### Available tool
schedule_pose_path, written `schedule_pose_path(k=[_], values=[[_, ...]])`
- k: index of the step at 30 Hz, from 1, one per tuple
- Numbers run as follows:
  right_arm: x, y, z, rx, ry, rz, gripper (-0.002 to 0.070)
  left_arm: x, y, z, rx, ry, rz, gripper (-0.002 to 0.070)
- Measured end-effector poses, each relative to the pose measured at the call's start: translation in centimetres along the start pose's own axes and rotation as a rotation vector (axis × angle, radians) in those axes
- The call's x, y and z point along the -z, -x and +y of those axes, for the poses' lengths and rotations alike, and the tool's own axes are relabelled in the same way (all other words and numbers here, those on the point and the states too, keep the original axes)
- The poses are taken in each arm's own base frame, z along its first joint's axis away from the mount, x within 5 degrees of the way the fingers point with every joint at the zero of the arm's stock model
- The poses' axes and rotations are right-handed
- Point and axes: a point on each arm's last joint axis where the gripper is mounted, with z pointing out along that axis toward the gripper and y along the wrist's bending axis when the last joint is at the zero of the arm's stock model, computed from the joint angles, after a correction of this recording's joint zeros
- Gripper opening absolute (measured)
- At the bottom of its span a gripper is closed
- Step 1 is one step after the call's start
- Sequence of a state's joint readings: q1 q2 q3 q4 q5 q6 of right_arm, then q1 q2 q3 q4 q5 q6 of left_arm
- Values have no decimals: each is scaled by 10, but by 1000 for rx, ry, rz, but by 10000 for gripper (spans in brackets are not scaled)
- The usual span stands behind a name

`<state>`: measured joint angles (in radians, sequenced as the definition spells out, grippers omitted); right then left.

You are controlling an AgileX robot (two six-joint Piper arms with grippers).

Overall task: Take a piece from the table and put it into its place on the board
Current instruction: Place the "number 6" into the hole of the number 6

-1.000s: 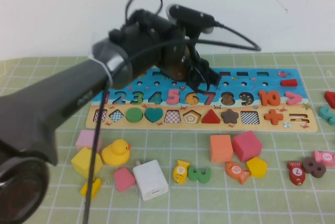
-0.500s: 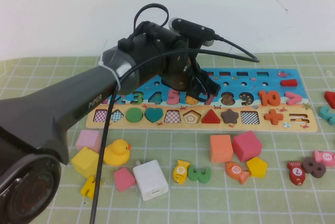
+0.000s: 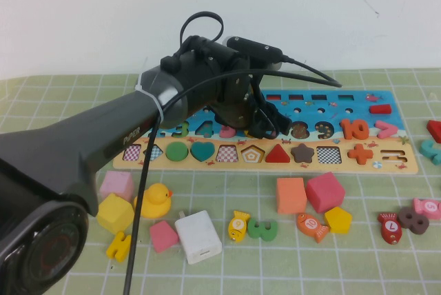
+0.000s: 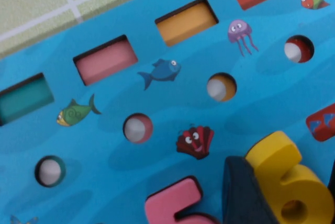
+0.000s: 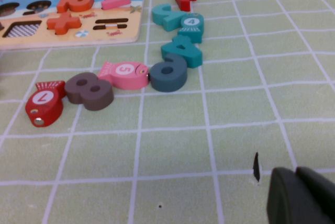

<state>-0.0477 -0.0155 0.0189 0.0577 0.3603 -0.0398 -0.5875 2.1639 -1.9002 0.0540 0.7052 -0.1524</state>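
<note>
My left gripper hangs low over the middle of the board, between the numerals 5 and 8, and hides the slot under it. In the left wrist view the left gripper is shut on the piece, a chunky yellow 6, with a dark finger pressed to its side. The piece sits just above the blue board, beside the pink 5. My right gripper is shut and empty, low over the table, outside the high view.
In front of the board lie a yellow duck, a white block, orange and pink cubes, a yellow fish, a green 3 and a yellow H. A brown 8 and loose numerals lie ahead of the right gripper.
The left arm has dropped lower onto the board, still holding the piece; its gripper now covers the 6 and 7 area.
</note>
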Motion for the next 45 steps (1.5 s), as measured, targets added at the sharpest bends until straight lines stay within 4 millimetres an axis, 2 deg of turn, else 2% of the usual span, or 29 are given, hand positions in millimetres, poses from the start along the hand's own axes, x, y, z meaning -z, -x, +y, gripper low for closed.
schedule_pose_path(k=[21,28,34,36,39,45], values=[[0,0,0,0,0,0,-3,1,0,-1,42,-9,18,291],[0,0,0,0,0,0,-3,1,1,-1,38,0,11,447],[0,0,0,0,0,0,-3,17,22,-2,37,-2,-53,459],[0,0,0,0,0,0,-3,25,30,-3,38,-5,-81,439],[0,0,0,0,0,0,-3,32,36,-4,46,-15,-97,363],[0,0,0,0,0,0,-3,26,28,-6,77,-41,-21,90]])
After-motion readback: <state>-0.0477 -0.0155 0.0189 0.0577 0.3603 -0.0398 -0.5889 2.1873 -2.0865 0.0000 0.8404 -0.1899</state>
